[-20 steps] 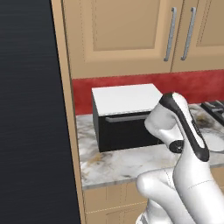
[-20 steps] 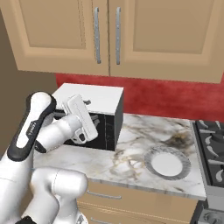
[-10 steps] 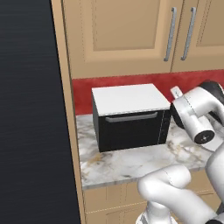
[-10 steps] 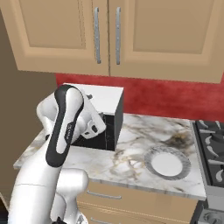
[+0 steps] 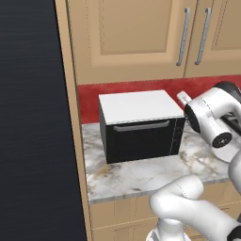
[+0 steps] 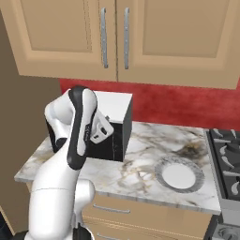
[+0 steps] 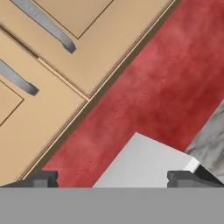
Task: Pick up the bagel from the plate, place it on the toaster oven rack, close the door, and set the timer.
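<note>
Right now the gripper is spread wide and holds nothing, up by the toaster oven's white top, while the door at mid frame is shut and the plate at lower right looks bare, so I cannot tell where the bagel is.

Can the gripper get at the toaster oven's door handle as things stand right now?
Probably yes. The door is shut with its silver handle bare on the front and open counter before it. The gripper, open and empty, points at the red backsplash, so it must swing round first.
</note>
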Robot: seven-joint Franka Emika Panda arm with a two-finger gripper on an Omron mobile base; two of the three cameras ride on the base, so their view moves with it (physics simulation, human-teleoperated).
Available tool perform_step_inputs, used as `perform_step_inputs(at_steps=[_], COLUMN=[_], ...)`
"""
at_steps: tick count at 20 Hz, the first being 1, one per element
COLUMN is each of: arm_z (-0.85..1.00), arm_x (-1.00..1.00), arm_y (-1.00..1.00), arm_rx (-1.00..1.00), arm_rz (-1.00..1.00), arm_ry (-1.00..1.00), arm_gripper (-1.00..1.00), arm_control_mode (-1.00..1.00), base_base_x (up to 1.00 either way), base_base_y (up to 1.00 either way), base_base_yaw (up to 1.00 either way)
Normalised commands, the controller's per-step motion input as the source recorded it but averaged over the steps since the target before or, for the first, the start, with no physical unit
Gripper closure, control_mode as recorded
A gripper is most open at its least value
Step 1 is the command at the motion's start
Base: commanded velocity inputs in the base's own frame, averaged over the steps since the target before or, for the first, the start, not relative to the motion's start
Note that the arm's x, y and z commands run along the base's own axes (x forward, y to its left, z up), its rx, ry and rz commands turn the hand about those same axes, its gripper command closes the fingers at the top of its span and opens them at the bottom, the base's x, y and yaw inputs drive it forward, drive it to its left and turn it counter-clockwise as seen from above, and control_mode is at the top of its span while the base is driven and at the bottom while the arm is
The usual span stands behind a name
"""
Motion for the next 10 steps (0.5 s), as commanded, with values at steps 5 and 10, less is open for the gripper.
perform_step_inputs(at_steps=[5, 10], arm_z=[0.65, 0.91], arm_x=[-0.49, -0.51], arm_y=[0.01, 0.13], arm_rx=[-0.02, 0.34], arm_rz=[-0.07, 0.00], arm_ry=[0.39, 0.04], arm_gripper=[-1.00, -1.00], arm_control_mode=[-1.00, -1.00], base_base_x=[0.00, 0.00], base_base_y=[0.00, 0.00], base_base_yaw=[0.00, 0.00])
